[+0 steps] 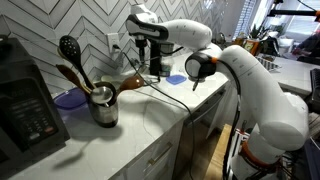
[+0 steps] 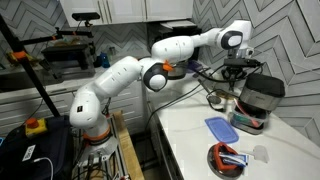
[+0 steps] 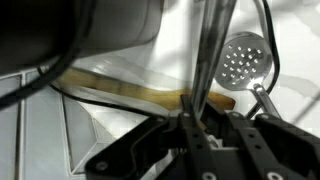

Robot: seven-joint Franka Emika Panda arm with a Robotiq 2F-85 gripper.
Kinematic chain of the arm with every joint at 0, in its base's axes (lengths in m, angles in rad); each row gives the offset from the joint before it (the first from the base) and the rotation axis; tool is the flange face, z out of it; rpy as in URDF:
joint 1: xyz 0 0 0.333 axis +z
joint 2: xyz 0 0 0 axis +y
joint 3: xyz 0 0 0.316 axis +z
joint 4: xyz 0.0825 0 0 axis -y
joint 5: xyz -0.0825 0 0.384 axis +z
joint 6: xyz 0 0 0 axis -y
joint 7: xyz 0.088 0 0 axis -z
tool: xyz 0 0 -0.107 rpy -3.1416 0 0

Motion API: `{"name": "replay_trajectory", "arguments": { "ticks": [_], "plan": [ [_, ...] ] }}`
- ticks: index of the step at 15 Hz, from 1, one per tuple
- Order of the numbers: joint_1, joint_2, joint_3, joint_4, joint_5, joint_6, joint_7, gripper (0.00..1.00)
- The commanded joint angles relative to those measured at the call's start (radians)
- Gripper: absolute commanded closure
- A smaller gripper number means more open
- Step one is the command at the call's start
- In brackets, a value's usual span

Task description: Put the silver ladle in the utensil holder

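My gripper [image 3: 195, 120] is shut on the slim shiny handle of the silver ladle [image 3: 207, 55], which runs straight up between the fingers; its bowl is hidden. In both exterior views the gripper [image 1: 153, 60] [image 2: 237, 70] hangs above the counter, to the side of and higher than the utensil holder [image 1: 103, 106]. The holder is a short steel cup holding a black slotted spoon [image 1: 68, 47] and brown wooden spoons [image 1: 72, 74]. The holder also shows in an exterior view [image 2: 216, 99].
A large black appliance [image 1: 25, 105] [image 2: 262, 98] stands next to the holder. A wooden spoon [image 3: 140, 93] and a round perforated spoon head [image 3: 243, 58] lie below the gripper. A blue plate [image 1: 178, 78], a blue lid [image 2: 221, 128] and a round dish with a red object on it sit on the counter.
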Motion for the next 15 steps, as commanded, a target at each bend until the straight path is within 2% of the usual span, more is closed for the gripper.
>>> {"name": "replay_trajectory", "arguments": {
  "ticks": [1, 6, 7, 8, 9, 15],
  "plan": [
    [-0.004, -0.075, -0.021, -0.023, -0.018, -0.064, 0.0, 0.96],
    [0.017, -0.173, -0.029, -0.012, -0.014, -0.137, 0.033, 0.96],
    [0.018, -0.125, -0.026, 0.114, -0.023, -0.208, 0.068, 0.96],
    [0.025, -0.143, -0.028, 0.126, -0.025, -0.234, 0.104, 0.96],
    [0.033, -0.215, -0.027, 0.041, -0.022, -0.211, 0.144, 0.96],
    [0.035, -0.307, 0.072, 0.092, 0.114, -0.124, 0.348, 0.96]
  ]
}}
